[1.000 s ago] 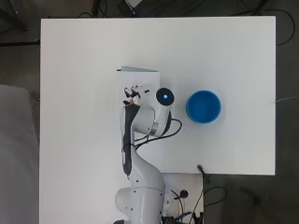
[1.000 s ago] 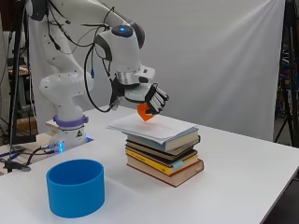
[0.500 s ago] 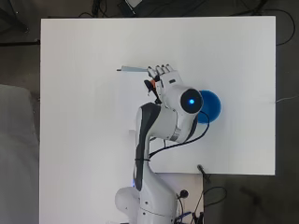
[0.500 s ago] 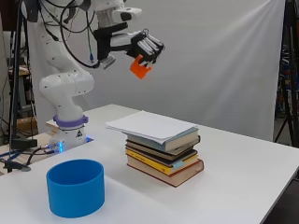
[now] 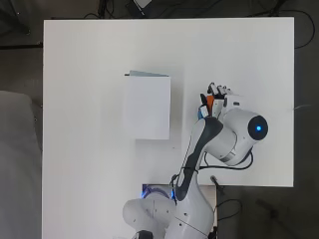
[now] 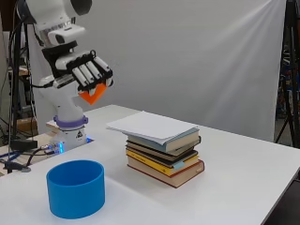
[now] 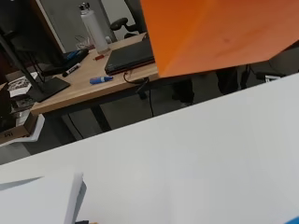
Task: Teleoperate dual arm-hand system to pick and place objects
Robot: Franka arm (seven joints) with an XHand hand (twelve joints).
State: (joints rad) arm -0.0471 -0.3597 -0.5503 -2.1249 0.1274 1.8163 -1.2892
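Side view, left to right: hand point(image 6: 86, 72) up in the air at the left, fingers point(image 6: 96, 70) curled round an orange block point(image 6: 93, 96), which pokes out below them. Block is well above the bench point(image 6: 243, 187), touching nothing else. Below it, near the front left of the bench, a blue bowl point(image 6: 75, 188), open side up. Hand and block look roughly over the bowl; overhead the arm covers most of it. Right of the bowl, mid-bench, a stack of books point(image 6: 161, 154) with a white booklet point(image 6: 152, 127) lying flat on top. Overhead view: white booklet point(image 5: 147, 107) at left-centre, hand point(image 5: 219, 94) to its right, apart from it, orange block point(image 5: 210, 102) showing between the fingers. Wrist view: orange block point(image 7: 215, 32) fills the upper part, white bench point(image 7: 187, 158) below.
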